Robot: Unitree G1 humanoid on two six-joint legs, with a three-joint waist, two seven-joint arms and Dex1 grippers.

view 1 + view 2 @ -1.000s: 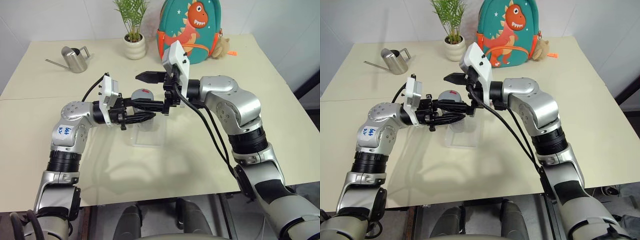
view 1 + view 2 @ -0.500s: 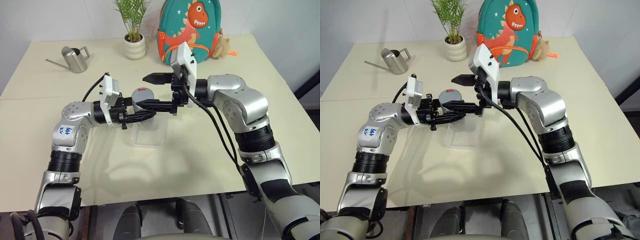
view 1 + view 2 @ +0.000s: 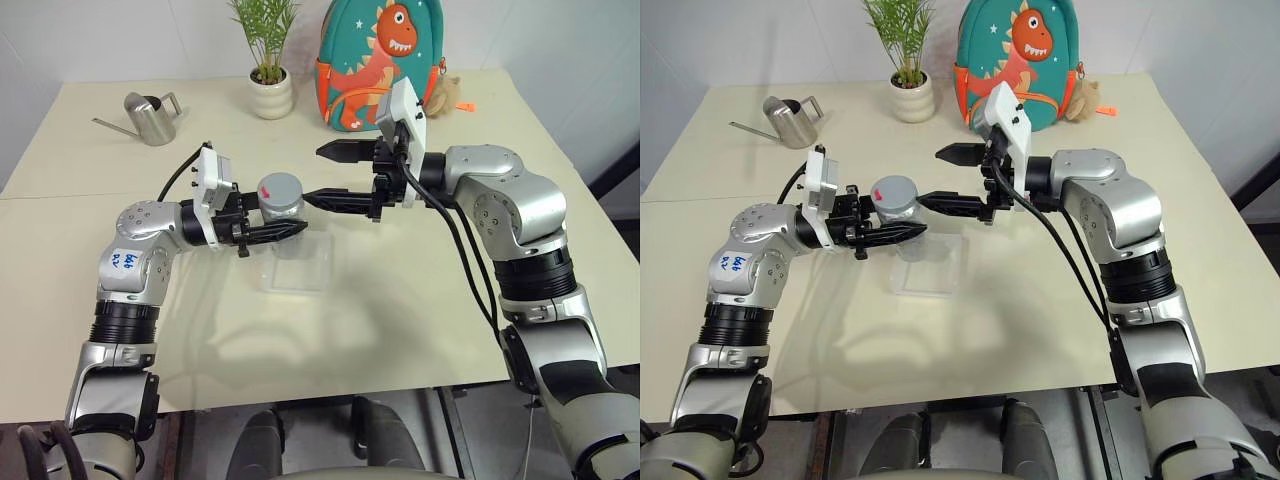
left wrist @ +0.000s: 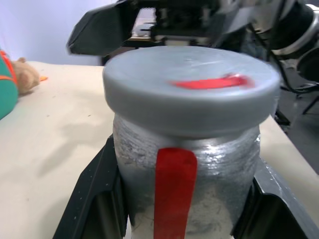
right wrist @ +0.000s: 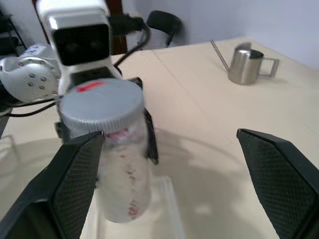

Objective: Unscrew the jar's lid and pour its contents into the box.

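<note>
Centre frame, the left claw (image 3: 902,232) is clamped on the jar (image 3: 902,225) — lid (image 3: 894,194) on, upright above the box (image 3: 930,266) on the bench (image 3: 970,330). Just right, the right claw (image 3: 938,178) stands spread — clear of the lid.

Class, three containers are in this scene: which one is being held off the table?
The jar, clamped in the left gripper. The watering can and plant pot stand on the table.

Matt grey lid (image 3: 279,187) tops the clear jar (image 3: 284,212); glossy transparent plastic box (image 3: 297,262).
</note>
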